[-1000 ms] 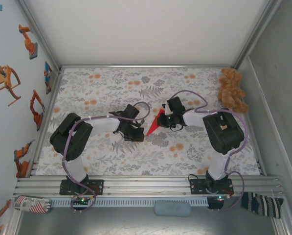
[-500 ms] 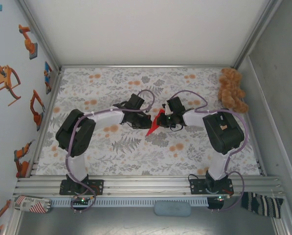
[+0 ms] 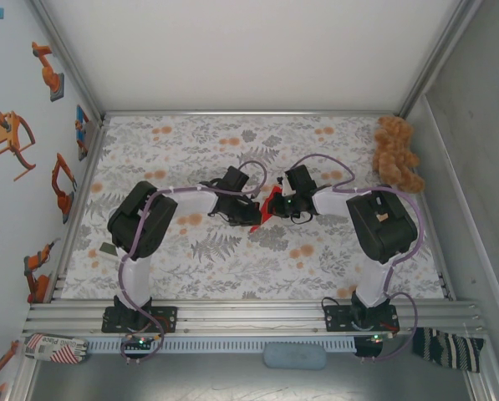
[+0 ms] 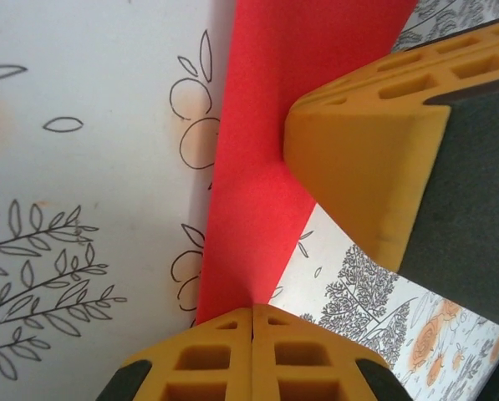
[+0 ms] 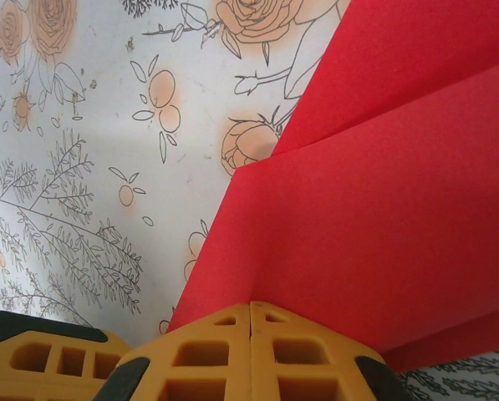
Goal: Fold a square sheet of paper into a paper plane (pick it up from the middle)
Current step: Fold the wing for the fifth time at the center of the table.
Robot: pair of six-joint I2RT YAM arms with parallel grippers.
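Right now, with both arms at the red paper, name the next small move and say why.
Probably use the clamped right fingers as an anchor and draw the left fingers along the crease to sharpen it. Both pairs are shut on the folded red paper, close together, and its layered flaps do not look pressed flat yet.

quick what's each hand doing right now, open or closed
left hand: closed, tips against the red paper; cannot tell if it grips it
right hand: closed, holding the red paper
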